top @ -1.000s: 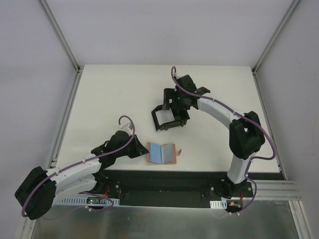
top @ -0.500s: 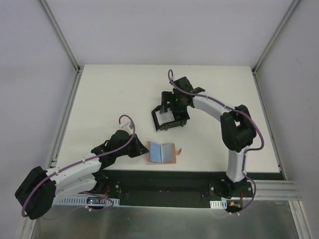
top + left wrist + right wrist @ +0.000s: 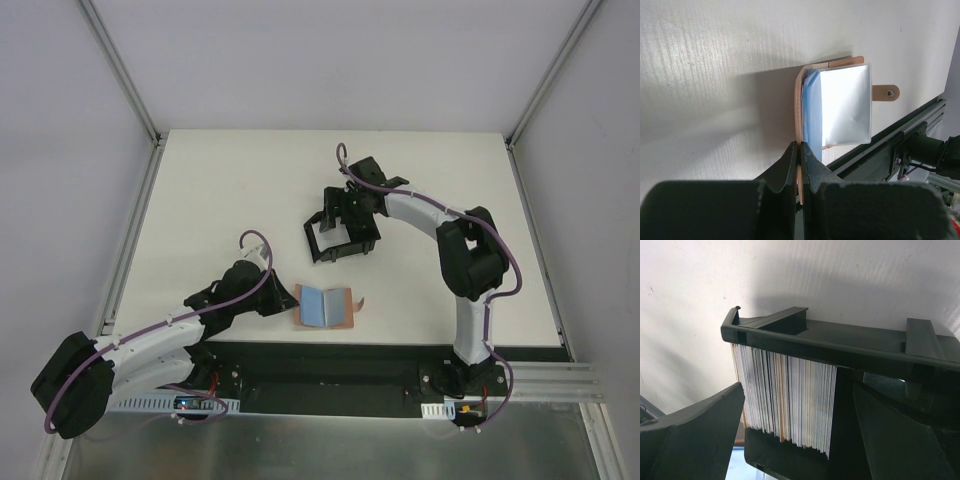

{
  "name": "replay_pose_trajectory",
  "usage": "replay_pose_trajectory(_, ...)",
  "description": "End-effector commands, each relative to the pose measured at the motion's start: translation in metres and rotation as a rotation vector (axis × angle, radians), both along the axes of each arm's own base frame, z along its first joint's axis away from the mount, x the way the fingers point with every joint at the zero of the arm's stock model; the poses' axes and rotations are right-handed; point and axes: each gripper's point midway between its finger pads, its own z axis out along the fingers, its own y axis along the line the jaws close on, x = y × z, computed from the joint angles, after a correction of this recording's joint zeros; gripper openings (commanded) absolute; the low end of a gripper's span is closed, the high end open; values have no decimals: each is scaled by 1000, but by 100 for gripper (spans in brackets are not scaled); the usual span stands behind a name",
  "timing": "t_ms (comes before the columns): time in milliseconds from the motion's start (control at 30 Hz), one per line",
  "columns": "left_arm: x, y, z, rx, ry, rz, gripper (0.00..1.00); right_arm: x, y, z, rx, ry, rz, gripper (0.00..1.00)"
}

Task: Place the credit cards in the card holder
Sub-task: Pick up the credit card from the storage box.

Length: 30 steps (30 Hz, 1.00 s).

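Both arms same build: left arm (image 3: 160, 340), right arm (image 3: 420, 212). White link shells, bulky black joint housings, black bases. Purple cable (image 3: 252, 240) looped outside along each arm. Left gripper (image 3: 799, 150) and right gripper (image 3: 795, 405): matte black moulded fingers.

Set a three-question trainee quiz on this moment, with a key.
1. True or false: the right gripper is shut on a card.
2. What does the left gripper pinch? A) the black box frame B) the edge of the card holder C) nothing
3. Seen from above, what colour is the card showing in the open card holder?
Key: 1 false, it stands open at the stacked cards. 2 B. 3 light blue.
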Motion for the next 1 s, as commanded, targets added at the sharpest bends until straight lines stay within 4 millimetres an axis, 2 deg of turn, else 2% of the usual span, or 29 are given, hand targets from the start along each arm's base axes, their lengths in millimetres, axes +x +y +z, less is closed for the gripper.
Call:
replay_pose_trajectory(0, 6, -6, 14, -16, -39, -11, 0, -2, 5, 11, 42, -4, 28, 91)
replay_pose_trajectory(267, 7, -7, 14, -14, -41, -13, 0, -4, 14, 36, 119, -28, 56, 77)
replay_pose_trajectory(667, 6, -6, 14, -14, -41, -13, 0, -8, 8, 32, 104, -18, 43, 63)
replay_pose_trajectory(967, 7, -7, 13, -11, -36, -15, 0, -8, 7, 34, 109, -16, 37, 46)
